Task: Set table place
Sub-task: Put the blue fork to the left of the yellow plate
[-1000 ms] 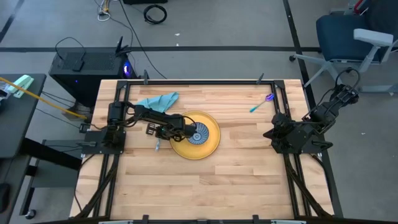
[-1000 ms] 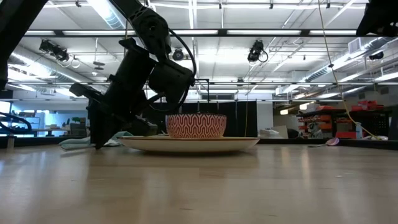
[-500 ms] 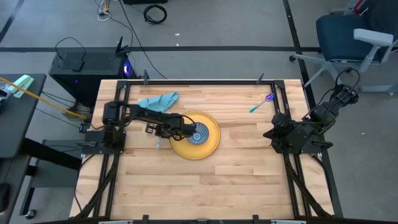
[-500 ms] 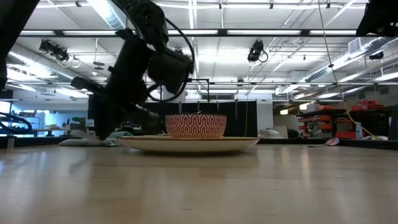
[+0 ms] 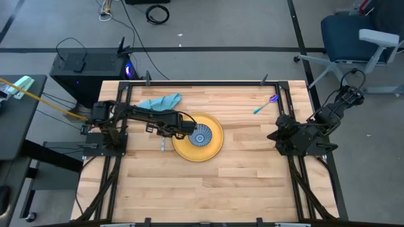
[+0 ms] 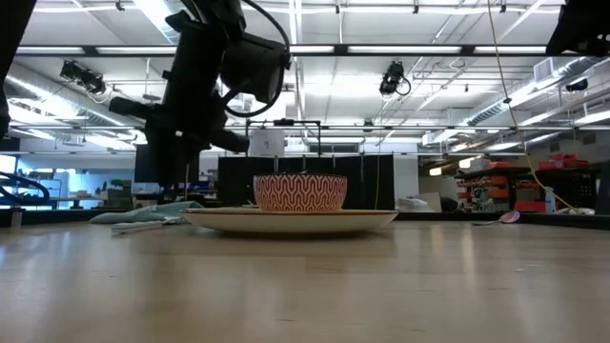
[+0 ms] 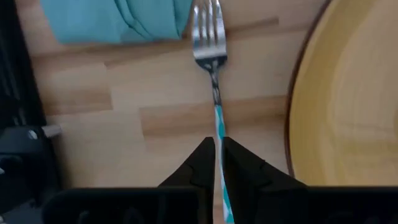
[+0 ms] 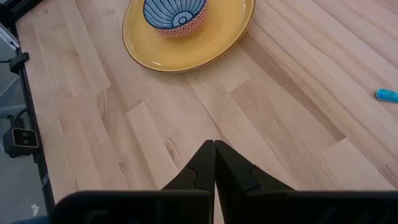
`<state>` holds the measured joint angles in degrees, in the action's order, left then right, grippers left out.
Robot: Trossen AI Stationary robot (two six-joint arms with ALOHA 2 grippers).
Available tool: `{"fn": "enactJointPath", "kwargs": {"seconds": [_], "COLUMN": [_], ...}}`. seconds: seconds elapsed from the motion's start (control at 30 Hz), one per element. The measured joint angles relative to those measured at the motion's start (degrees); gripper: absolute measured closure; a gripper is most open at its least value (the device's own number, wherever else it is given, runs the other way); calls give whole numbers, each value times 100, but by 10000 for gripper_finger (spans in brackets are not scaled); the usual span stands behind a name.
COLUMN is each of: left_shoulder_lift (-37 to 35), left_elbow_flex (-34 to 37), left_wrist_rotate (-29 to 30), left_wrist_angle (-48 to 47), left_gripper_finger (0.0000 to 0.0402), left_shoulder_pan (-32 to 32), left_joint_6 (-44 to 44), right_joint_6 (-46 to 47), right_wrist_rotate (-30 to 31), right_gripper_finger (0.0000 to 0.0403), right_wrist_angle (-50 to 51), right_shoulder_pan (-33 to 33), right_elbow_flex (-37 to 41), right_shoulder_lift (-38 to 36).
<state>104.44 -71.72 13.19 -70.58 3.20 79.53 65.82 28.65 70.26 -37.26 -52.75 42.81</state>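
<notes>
Grey floor with loose cables surrounds the desk (image 5: 208, 189), a broad top of light wooden planks edged by a black rail frame. Near its middle, a little to the left, sits a yellow plate (image 5: 211, 146) with a small bowl (image 5: 201, 135) on it, blue-patterned inside and red-and-white outside in the low view. A teal cloth (image 5: 159, 102) lies crumpled toward the far left. A fork (image 7: 212, 68) with a teal-and-white striped handle lies on the wood just left of the plate, its tines beside the cloth. Toward the far right, well apart from the plate, lies a small utensil (image 5: 265, 104) with a blue handle and purple end.

The left end effector (image 7: 216, 149) reaches in from the left rail to the plate's left edge. Its two dark fingers stand nearly together in the air above the fork's handle; they do not pinch it. The right end effector (image 8: 214, 149) waits at the right edge of the desk, fingers pressed together and holding nothing.
</notes>
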Motion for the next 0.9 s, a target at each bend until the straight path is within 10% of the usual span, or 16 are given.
{"fn": "enactJointPath", "kwargs": {"seconds": [0.9], "left_shoulder_lift": [-56], "left_elbow_flex": [917], "left_wrist_rotate": [-1877], "left_wrist_angle": [1152], "left_gripper_finger": [219], "left_shoulder_pan": [27], "left_joint_6": [-149], "right_joint_6": [-305], "right_wrist_rotate": [0], "right_gripper_finger": [391], "right_wrist_angle": [2], "right_shoulder_pan": [0], "right_elbow_flex": [0], "right_shoulder_lift": [0]}}
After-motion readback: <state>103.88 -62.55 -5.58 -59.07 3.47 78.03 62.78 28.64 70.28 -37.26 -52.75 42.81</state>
